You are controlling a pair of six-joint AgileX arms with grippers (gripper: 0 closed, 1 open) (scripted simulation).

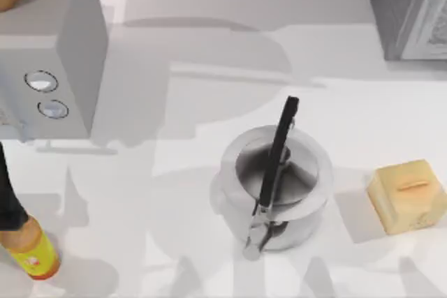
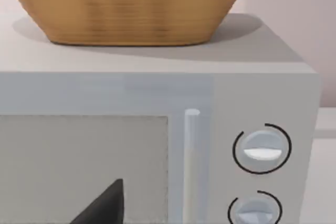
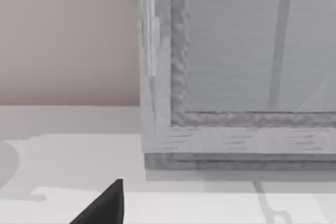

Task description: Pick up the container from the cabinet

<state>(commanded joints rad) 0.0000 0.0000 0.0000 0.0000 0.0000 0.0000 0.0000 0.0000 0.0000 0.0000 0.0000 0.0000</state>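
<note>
The grey cabinet (image 1: 412, 5) stands at the table's back right corner. The right wrist view faces its closed front (image 3: 236, 66) from close by. The container is hidden. A dark part of my right gripper (image 3: 105, 205) shows low in the right wrist view, in front of the cabinet's base. A matching dark part of my left gripper (image 2: 105, 205) shows in the left wrist view, which faces the door of a microwave (image 2: 157, 145). Nothing shows in either gripper.
The microwave (image 1: 49, 54) stands at the back left with a wicker basket (image 2: 126, 3) on top. A steel pot (image 1: 276, 186) with a black handle sits mid-table and a yellow block (image 1: 408, 193) at the right. An orange-yellow bottle (image 1: 35, 252) lies front left beside a dark shape (image 1: 7, 200).
</note>
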